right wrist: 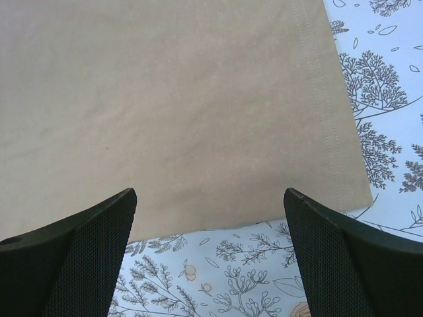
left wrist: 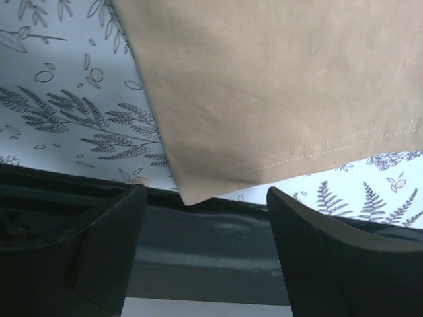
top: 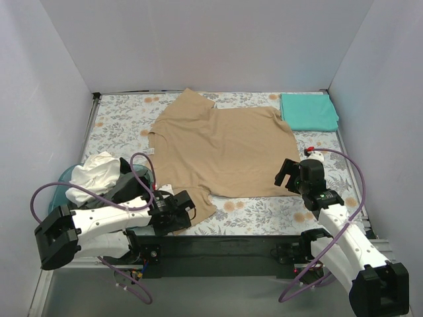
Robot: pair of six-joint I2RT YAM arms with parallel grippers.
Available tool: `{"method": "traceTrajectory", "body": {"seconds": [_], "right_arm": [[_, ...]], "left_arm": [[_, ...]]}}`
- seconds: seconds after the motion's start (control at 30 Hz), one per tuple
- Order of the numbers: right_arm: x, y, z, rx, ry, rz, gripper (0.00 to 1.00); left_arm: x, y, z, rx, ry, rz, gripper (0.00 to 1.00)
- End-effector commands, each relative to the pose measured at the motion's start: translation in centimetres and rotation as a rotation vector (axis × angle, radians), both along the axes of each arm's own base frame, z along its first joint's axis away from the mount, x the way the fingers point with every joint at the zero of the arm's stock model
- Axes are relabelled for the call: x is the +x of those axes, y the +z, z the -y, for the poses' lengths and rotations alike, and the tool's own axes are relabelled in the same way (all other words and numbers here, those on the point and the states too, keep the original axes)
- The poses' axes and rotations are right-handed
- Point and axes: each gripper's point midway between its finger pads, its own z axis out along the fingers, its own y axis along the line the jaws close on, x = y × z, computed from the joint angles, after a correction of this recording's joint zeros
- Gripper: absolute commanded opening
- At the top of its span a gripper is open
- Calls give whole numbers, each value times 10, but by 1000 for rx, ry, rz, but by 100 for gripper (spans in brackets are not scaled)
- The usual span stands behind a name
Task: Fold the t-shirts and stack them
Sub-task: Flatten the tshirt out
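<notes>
Tan t-shirt [top: 225,148] spread flat across the middle of the floral surface [top: 125,119], with one corner reaching the near edge. A teal t-shirt [top: 308,111] lies folded in the far right corner. A white t-shirt [top: 96,170] sits crumpled on a blue basket [top: 59,188] at the left edge. The left tool [left wrist: 206,191] is low at the tan shirt's near left corner, jaws apart on either side of the cloth tip and holding nothing. The right tool [right wrist: 210,195] is at the shirt's near right corner, above the hem, jaws spread wide and empty.
</notes>
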Motion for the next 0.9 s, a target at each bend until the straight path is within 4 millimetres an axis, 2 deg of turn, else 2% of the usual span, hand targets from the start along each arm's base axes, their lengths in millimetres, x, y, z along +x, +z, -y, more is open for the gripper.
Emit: {"method": "traceTrajectory", "body": {"seconds": [0.0, 0.1, 0.17, 0.23, 0.27, 0.37, 0.53, 0.57, 0.67, 0.73, 0.77, 0.83, 0.87], "right_arm": [[7, 6, 1, 2, -14, 36, 98], [7, 6, 2, -9, -9, 37, 98], [7, 6, 3, -10, -10, 42, 98], [7, 6, 3, -11, -10, 42, 98], [6, 5, 3, -13, -12, 41, 98], [6, 5, 5, -12, -28, 37, 98], [-3, 1, 13, 0, -104, -5, 98], [-5, 2, 17, -2, -126, -7, 98], [-19, -6, 40, -47, -253, -42, 98], [-23, -9, 48, -59, -287, -53, 98], [-22, -13, 52, -61, -301, -81, 98], [-19, -32, 59, -90, -315, -176, 94], [-14, -33, 57, -86, -300, -174, 89]], "left_arm": [[10, -3, 15, -58, 110, 33, 71], [12, -10, 17, -24, 106, 20, 63], [10, -17, 12, 29, 113, -4, 52], [9, -22, 7, 71, 123, -13, 38], [8, -22, 4, 88, 127, -18, 22], [10, -15, 0, 104, 140, -8, 0], [14, 6, -7, 68, 197, 47, 0], [13, 11, -14, 79, 207, 60, 0], [16, 28, -21, 30, 216, 112, 0], [16, 32, -18, -17, 189, 127, 0], [16, 34, -3, -102, 134, 134, 0], [20, 35, 7, -144, 104, 147, 0], [19, 34, 8, -146, 90, 147, 0]]}}
